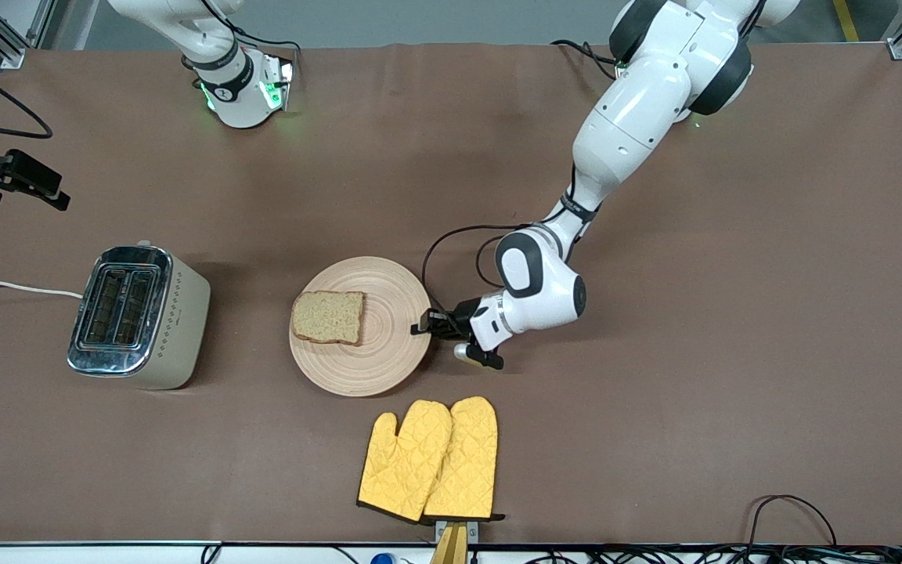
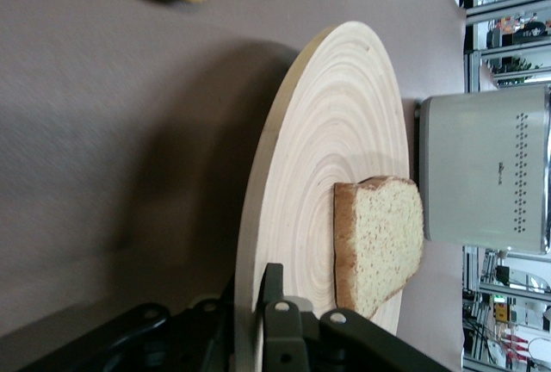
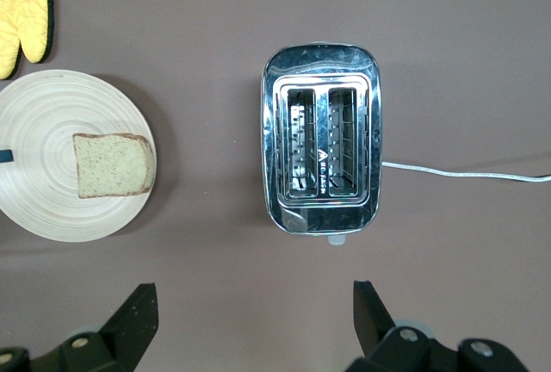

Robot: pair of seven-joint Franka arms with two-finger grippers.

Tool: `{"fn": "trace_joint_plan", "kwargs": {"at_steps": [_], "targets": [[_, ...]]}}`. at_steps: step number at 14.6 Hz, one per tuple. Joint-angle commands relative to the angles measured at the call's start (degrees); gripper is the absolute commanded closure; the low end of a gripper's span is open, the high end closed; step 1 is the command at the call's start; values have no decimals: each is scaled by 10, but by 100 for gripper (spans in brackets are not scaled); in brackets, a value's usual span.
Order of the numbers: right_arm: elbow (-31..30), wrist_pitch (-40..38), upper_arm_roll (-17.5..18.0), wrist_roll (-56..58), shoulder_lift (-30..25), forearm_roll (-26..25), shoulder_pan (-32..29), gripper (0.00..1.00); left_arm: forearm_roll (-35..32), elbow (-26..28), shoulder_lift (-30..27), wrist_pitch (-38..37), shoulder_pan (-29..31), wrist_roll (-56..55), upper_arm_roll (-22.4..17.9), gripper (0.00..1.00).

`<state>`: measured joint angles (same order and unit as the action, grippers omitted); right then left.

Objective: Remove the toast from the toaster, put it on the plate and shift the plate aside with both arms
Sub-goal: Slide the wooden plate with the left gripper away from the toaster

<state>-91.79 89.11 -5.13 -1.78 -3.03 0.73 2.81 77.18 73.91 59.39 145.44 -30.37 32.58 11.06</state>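
The toast (image 1: 329, 316) lies flat on the round light-wood plate (image 1: 373, 360), on the half toward the toaster. My left gripper (image 1: 424, 323) is low at the plate's rim, at the left arm's end of the plate. In the left wrist view it (image 2: 251, 290) is shut on the plate's (image 2: 327, 131) edge, one finger on top and one beneath, a short way from the toast (image 2: 383, 243). My right gripper (image 3: 254, 294) is open and empty high over the table beside the toaster; it is at the left edge of the front view. Its view shows toast (image 3: 112, 165) and plate (image 3: 52, 208).
A chrome toaster (image 1: 138, 313) with two empty slots (image 3: 321, 148) stands toward the right arm's end, its white cable (image 1: 12, 288) running to the table's edge. Two yellow oven mitts (image 1: 431, 458) lie nearer the front camera than the plate. My right gripper (image 1: 12, 176) juts over the table edge.
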Motion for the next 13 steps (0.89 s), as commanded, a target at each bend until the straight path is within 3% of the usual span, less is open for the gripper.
{"fn": "trace_joint_plan", "kwargs": {"at_steps": [1,6,11,13], "targets": [[6,-7,1,-1,1,-11,-1,0,3,54,-55,-2,28,7,2,100],[6,-5,1,-6,1,-10,3,0,4,132,-121,-99,100,57,2,100],[6,-5,2,-2,1,-10,0,0,-3,200,-147,-279,250,160,0,100],[6,-5,2,-4,1,-10,1,0,-63,200,-143,-326,317,164,1,100]]}}
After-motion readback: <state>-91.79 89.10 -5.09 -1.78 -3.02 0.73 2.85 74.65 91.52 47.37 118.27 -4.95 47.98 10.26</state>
